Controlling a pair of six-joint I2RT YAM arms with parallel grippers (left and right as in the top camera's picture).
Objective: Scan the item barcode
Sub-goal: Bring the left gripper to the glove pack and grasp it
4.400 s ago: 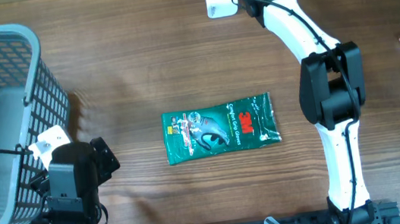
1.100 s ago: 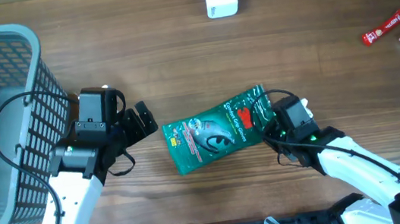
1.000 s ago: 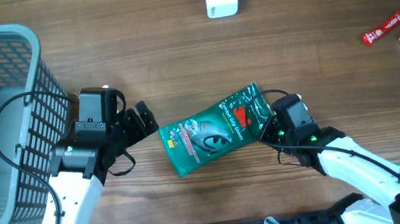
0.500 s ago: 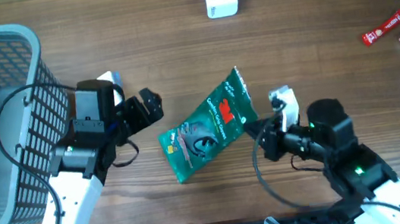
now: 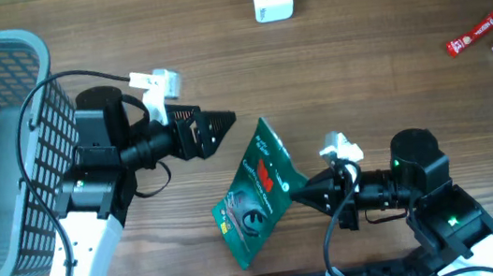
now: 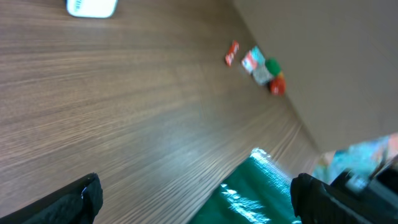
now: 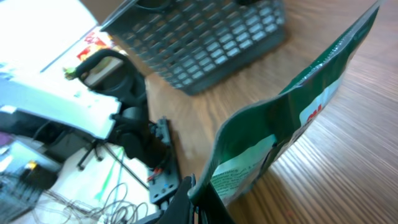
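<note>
Legible text, red logo on green packet reads 3M

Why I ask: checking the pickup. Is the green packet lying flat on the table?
No, the overhead view shows the green packet tilted up on its edge, pinched at one side by the right tool.

Green packet lettered in red; grey lattice basket; brown wood-grain table.
</note>
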